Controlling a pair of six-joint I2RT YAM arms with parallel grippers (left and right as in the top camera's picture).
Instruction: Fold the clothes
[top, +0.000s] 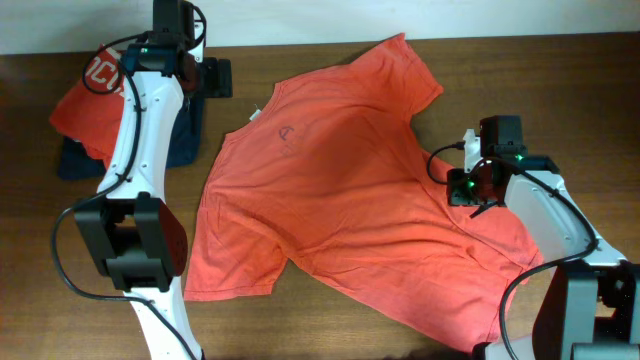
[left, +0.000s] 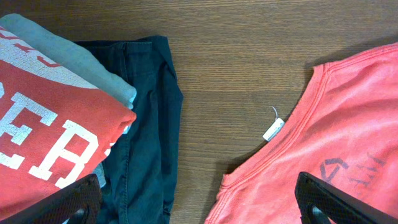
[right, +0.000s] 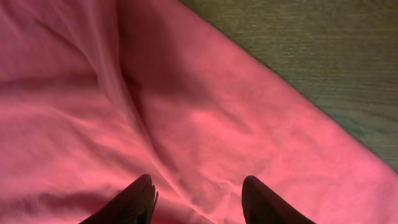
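Overhead, the right arm (top: 545, 215) covers the T-shirt (top: 350, 190) hem at 4 o'clock. The left arm (top: 145, 110) crosses the folded red shirt (top: 80, 110) at 10 o'clock, hiding most of its lettering. In the wrist views, the picture's lower edge cuts off the fingers of the left claw (left: 199, 202) and the right claw (right: 199, 199). The neck tag (left: 273, 129) and the dark print (left: 348, 171) are too small to read.

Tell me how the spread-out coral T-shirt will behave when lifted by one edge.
Likely floppy: the spread T-shirt lies creased under the right gripper, so a lifted edge should drape. Probably light, judging by its thin folds. Pushed, it may bunch on the wooden table.
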